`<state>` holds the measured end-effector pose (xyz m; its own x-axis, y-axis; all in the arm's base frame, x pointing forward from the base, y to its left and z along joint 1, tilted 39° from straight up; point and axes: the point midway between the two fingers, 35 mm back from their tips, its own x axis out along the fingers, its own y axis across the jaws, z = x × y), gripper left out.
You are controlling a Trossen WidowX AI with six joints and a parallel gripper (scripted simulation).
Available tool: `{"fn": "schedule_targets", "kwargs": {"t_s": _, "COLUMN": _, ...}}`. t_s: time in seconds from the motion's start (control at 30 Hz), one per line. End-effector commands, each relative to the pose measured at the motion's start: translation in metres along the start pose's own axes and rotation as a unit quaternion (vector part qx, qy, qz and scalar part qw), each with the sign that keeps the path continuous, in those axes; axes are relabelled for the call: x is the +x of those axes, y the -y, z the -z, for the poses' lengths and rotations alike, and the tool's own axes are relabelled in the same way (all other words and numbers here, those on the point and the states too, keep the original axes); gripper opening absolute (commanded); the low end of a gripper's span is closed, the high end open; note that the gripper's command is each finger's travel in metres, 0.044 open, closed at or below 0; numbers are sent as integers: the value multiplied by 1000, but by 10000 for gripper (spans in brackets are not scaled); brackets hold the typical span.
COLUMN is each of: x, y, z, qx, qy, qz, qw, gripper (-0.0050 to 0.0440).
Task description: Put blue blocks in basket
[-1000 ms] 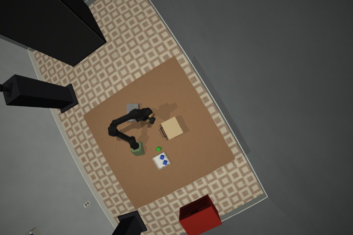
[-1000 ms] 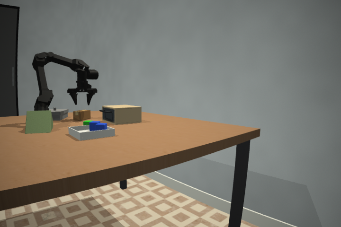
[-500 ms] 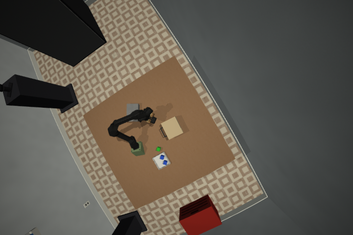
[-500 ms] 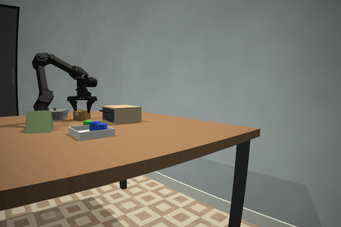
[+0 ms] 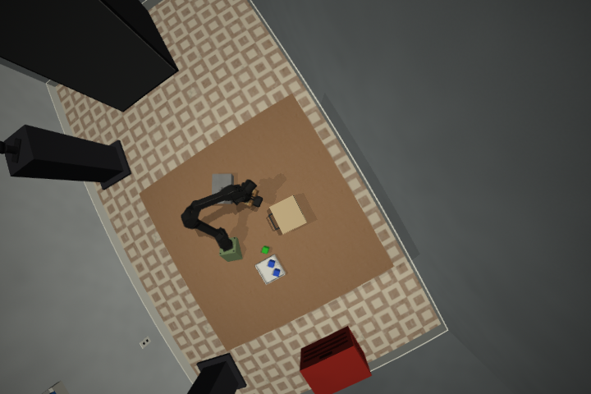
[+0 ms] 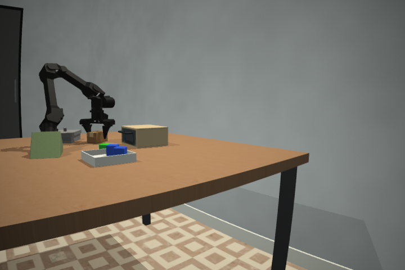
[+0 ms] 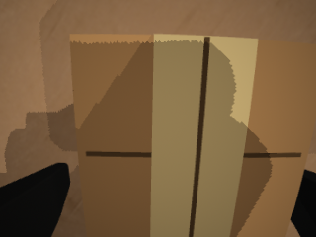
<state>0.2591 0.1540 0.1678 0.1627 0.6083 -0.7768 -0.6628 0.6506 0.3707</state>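
Note:
Two blue blocks (image 5: 273, 268) lie in a shallow white basket (image 5: 269, 268) at the table's front; they also show in the side view (image 6: 116, 149), in the basket (image 6: 108, 157). My gripper (image 6: 97, 127) is open and lowered over a small brown carton (image 6: 95, 136), one finger on each side of it. In the wrist view the carton (image 7: 192, 158) fills the frame between my fingertips. From above, the gripper (image 5: 254, 195) hides most of the carton.
A green block (image 5: 265, 249) lies on the table beside the basket. A tan drawer unit (image 5: 287, 214) with a black handle stands shut to the right of the gripper. A grey lidded box (image 5: 222, 181) sits behind the arm. A red crate (image 5: 334, 362) stands on the floor.

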Motion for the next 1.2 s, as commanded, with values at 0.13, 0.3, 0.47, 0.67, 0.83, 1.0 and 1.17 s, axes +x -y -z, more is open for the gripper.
{"fn": "schedule_targets", "kwargs": {"t_s": 0.13, "x": 2, "y": 1, "z": 1, "qx": 2, "qy": -2, "qz": 1, "qw": 1000, "gripper": 0}}
{"fn": "schedule_targets", "kwargs": {"t_s": 0.3, "x": 2, "y": 1, "z": 1, "qx": 2, "qy": -2, "qz": 1, "qw": 1000, "gripper": 0}}
{"fn": "schedule_targets", "kwargs": {"t_s": 0.47, "x": -1, "y": 1, "z": 1, "qx": 2, "qy": -2, "qz": 1, "qw": 1000, "gripper": 0}}
{"fn": "schedule_targets", "kwargs": {"t_s": 0.67, "x": -17, "y": 1, "z": 1, "qx": 2, "qy": -2, "qz": 1, "qw": 1000, "gripper": 0}}
{"fn": "schedule_targets", "kwargs": {"t_s": 0.83, "x": -18, "y": 1, "z": 1, "qx": 2, "qy": -2, "qz": 1, "qw": 1000, "gripper": 0}}
{"fn": "schedule_targets", "kwargs": {"t_s": 1.0, "x": -38, "y": 1, "z": 1, "qx": 2, "qy": -2, "qz": 1, "qw": 1000, "gripper": 0}}
{"fn": "schedule_targets", "kwargs": {"t_s": 1.17, "x": -72, "y": 1, "z": 0, "qx": 2, "qy": -2, "qz": 1, "qw": 1000, "gripper": 0}}
